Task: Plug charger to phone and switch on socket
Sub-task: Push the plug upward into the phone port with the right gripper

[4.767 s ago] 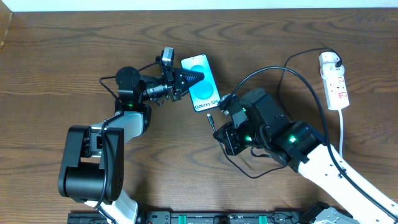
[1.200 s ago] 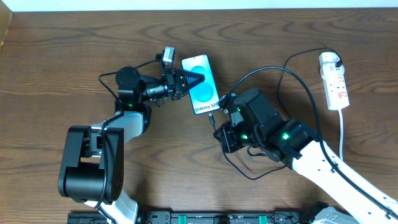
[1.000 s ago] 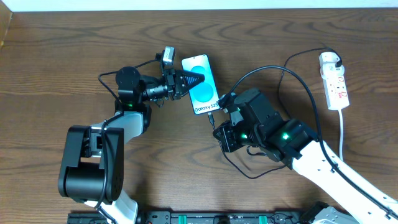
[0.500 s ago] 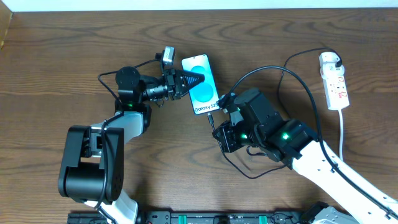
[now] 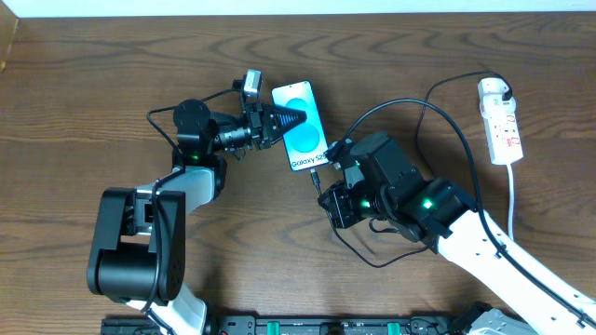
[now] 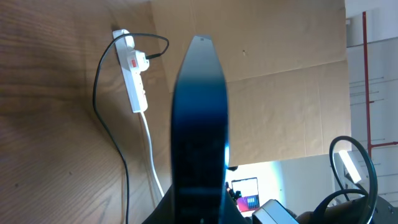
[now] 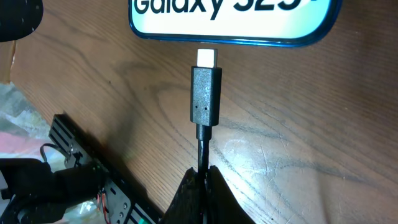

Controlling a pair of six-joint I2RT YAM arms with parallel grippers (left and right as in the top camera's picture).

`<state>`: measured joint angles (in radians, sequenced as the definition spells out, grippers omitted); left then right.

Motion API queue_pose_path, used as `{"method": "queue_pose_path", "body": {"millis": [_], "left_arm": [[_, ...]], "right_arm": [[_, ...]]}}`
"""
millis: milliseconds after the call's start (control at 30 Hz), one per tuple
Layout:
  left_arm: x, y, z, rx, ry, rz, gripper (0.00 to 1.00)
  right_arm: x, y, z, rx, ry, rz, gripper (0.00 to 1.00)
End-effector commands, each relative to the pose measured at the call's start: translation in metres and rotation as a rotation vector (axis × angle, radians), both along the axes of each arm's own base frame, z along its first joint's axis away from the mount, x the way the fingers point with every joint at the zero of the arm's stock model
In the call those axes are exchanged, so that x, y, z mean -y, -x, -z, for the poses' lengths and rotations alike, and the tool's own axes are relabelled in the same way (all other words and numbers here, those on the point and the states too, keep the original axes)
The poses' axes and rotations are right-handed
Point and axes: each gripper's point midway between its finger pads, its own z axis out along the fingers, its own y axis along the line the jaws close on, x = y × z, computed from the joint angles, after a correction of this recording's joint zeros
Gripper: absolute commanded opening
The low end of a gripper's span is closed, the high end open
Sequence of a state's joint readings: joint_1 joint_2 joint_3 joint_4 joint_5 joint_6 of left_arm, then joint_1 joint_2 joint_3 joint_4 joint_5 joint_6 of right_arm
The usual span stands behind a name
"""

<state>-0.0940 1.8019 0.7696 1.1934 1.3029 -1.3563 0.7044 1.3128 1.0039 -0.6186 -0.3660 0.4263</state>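
The phone (image 5: pixel 303 130) is held above the table, its blue screen lit, and my left gripper (image 5: pixel 296 119) is shut on its left edge. In the left wrist view the phone (image 6: pixel 199 118) stands edge-on and dark between the jaws. My right gripper (image 5: pixel 323 186) is shut on the charger (image 5: pixel 391 107) cable just behind its connector. In the right wrist view the connector (image 7: pixel 204 93) points straight at the phone's bottom edge (image 7: pixel 230 28), its silver tip right at that edge. I cannot tell whether the tip has entered. The socket (image 5: pixel 500 121) lies at the far right with a white plug in it.
The charger cable arcs from my right arm (image 5: pixel 410 200) up to the socket, whose white lead (image 5: pixel 513 200) runs down the right side. In the left wrist view the socket (image 6: pixel 134 78) shows red switches. A dark rail (image 7: pixel 93 168) lies along the table's near edge.
Since the earliest frame my right gripper has moved up and left, bringing the connector to the phone's bottom edge. Over the last second nothing has visibly moved.
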Motion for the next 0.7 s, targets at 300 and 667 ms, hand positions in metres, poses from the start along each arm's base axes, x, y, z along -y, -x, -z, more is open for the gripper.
{"method": "queue_pose_path", "body": {"millis": [300,667], "left_arm": [[-0.0012,-0.0024,-0.0071,0.046,-0.001,-0.008,0.07],[-0.0013,-0.0025,-0.0071,0.057,-0.004,-0.009,0.08]], "right_arm": [[0.0006,-0.0019,0.0002,0.014,0.008,0.013,0.01],[-0.0001,-0.0006,0.0000,0.009,0.004,0.008,0.01]]}}
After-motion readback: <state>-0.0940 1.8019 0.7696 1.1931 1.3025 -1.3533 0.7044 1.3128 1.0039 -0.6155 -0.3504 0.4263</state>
